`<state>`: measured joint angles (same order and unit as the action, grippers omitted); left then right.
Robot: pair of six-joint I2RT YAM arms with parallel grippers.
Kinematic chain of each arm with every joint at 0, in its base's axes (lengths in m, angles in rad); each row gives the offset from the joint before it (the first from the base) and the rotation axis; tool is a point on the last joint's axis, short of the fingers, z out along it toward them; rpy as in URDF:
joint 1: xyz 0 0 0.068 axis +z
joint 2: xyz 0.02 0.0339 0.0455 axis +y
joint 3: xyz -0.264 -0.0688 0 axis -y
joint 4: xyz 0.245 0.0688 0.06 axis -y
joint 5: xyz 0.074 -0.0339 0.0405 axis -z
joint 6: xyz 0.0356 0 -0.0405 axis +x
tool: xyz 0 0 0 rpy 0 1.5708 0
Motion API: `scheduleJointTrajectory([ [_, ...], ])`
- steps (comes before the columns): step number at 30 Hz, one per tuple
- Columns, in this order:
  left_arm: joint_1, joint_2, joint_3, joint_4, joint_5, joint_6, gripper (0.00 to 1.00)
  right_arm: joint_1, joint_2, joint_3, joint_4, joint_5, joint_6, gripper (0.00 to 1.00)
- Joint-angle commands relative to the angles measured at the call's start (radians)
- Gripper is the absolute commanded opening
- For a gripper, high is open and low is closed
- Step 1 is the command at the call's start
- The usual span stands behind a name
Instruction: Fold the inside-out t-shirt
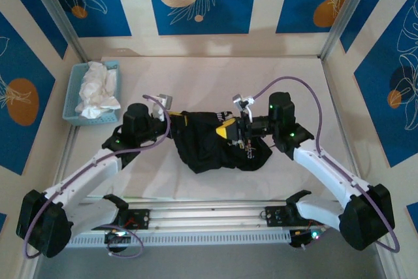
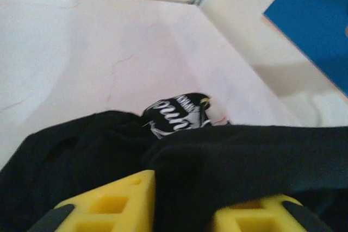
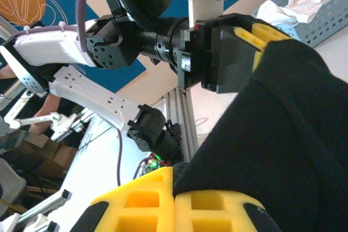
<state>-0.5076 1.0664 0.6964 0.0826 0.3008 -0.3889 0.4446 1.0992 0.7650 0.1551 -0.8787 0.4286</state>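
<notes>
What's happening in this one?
Two robot arms are working on a black t-shirt, bunched mid-table and not yet folded. The right tool is shut on its cloth; the left tool stands open with cloth lying between its fingers. A blue basket of white cloth sits at the far left.

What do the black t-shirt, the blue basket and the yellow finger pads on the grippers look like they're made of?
The black t-shirt: soft matte knit cloth, probably cotton; it bunches and drapes in folds. The blue basket: likely rigid moulded plastic, its walls pierced in a grid. The yellow finger pads: matte, blocky with square hollows, probably printed plastic or firm rubber.
</notes>
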Motion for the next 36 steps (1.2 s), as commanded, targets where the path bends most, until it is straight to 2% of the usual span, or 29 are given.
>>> scheduleJointTrajectory([
  [1,-0.024,-0.035,0.038,-0.136,-0.123,0.109,0.47,-0.009,0.029,0.042,0.040,-0.048,0.073,0.00],
  [3,-0.060,-0.078,0.035,-0.181,-0.184,0.144,0.56,-0.015,0.046,0.044,0.061,-0.035,0.107,0.00],
  [5,-0.103,-0.123,0.024,-0.207,-0.236,0.171,0.60,-0.020,0.060,0.048,0.073,-0.021,0.131,0.00],
  [11,-0.206,-0.230,-0.002,-0.267,-0.352,0.204,0.67,-0.024,0.098,0.059,0.097,0.027,0.202,0.00],
  [13,-0.227,-0.243,-0.010,-0.245,-0.276,0.217,0.63,-0.027,0.107,0.067,0.092,0.039,0.222,0.00],
  [15,-0.244,-0.226,-0.017,-0.184,-0.129,0.216,0.57,-0.027,0.113,0.069,0.092,0.053,0.236,0.00],
  [18,-0.269,-0.140,0.012,-0.141,0.019,0.217,0.55,-0.027,0.110,0.068,0.097,0.059,0.243,0.00],
  [20,-0.280,-0.087,0.031,-0.122,0.065,0.219,0.58,-0.027,0.105,0.065,0.093,0.064,0.245,0.00],
  [25,-0.280,-0.008,0.047,-0.066,0.076,0.211,0.61,-0.027,0.091,0.058,0.077,0.069,0.236,0.00],
  [28,-0.280,0.014,0.048,-0.039,0.073,0.202,0.49,-0.027,0.085,0.058,0.064,0.072,0.226,0.00],
  [36,-0.280,0.000,0.046,-0.014,0.091,0.197,0.00,-0.028,0.087,0.063,-0.005,0.114,0.184,0.00],
])
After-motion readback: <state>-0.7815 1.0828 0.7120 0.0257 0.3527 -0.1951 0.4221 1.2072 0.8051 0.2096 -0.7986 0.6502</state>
